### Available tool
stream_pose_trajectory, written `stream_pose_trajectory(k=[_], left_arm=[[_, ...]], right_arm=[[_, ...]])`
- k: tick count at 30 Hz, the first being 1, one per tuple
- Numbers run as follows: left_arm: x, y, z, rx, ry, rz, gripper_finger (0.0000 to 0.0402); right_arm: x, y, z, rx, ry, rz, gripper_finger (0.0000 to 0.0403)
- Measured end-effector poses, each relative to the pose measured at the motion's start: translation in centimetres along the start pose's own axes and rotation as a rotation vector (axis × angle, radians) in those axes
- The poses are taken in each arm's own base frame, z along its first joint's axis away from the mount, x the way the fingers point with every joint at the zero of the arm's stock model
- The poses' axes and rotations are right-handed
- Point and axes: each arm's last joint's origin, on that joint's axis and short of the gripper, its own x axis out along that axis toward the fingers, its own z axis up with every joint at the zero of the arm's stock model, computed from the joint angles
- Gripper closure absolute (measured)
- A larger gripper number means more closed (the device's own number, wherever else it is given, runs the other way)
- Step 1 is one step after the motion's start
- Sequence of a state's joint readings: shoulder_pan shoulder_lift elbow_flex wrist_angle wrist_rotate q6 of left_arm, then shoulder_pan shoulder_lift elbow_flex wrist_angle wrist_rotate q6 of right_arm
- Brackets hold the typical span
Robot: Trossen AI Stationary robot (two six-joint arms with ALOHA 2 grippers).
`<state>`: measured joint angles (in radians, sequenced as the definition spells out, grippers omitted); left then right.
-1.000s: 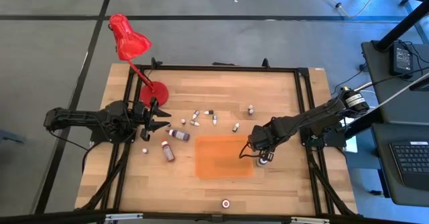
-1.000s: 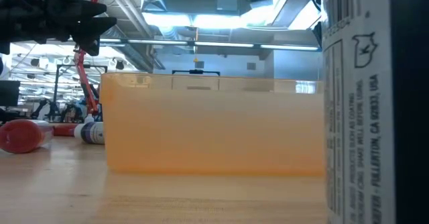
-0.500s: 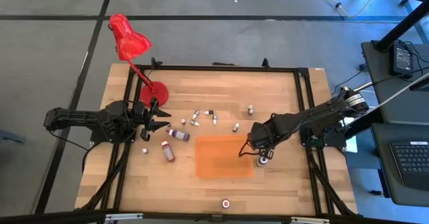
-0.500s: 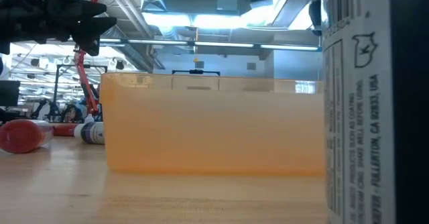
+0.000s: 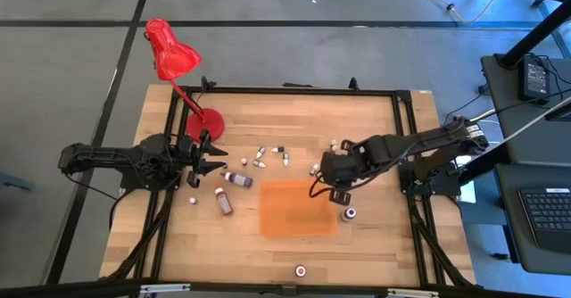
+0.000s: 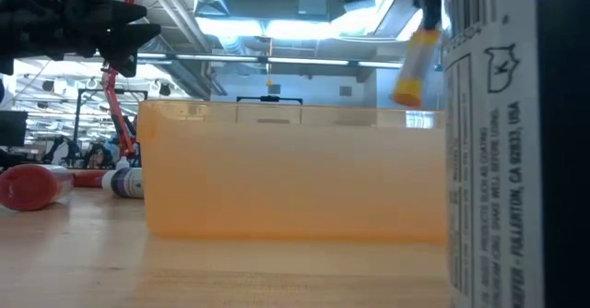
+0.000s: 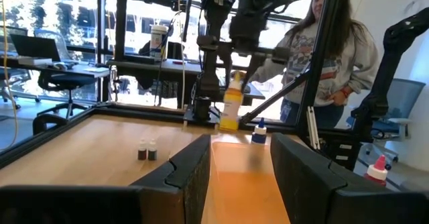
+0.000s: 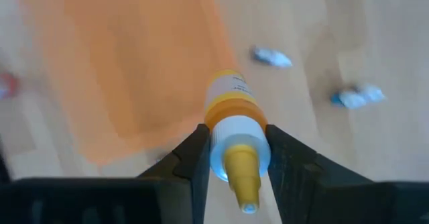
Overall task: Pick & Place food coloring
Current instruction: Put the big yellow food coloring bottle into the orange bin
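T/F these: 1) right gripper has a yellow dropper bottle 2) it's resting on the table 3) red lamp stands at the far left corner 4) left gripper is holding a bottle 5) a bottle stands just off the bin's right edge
1) True. The right gripper is clamped on a yellow dropper bottle.
2) False. In the low view that bottle hangs in the air above the orange bin.
3) True. The red lamp has its base on the table's far left corner.
4) False. The left gripper is open and empty, at the table's left side.
5) True. A small dark bottle stands upright just off the bin's right edge.
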<state>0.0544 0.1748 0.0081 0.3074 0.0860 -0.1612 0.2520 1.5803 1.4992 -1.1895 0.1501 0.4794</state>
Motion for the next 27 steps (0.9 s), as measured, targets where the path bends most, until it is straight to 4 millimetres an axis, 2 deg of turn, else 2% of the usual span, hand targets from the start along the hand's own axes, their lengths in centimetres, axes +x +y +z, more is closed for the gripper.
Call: stream_pose_trajectory(k=[15, 27], left_arm=[[0.0, 0.1, -0.3, -0.003, 0.035, 0.006, 0.0249], [0.0, 0.1, -0.5, -0.004, 0.050, 0.008, 0.0249]], right_arm=[[7.0, 2.0, 1.2, -0.086, 0.209, 0.002, 0.0278], [10.6, 2.3, 1.4, -0.097, 0.282, -0.060, 0.0277]])
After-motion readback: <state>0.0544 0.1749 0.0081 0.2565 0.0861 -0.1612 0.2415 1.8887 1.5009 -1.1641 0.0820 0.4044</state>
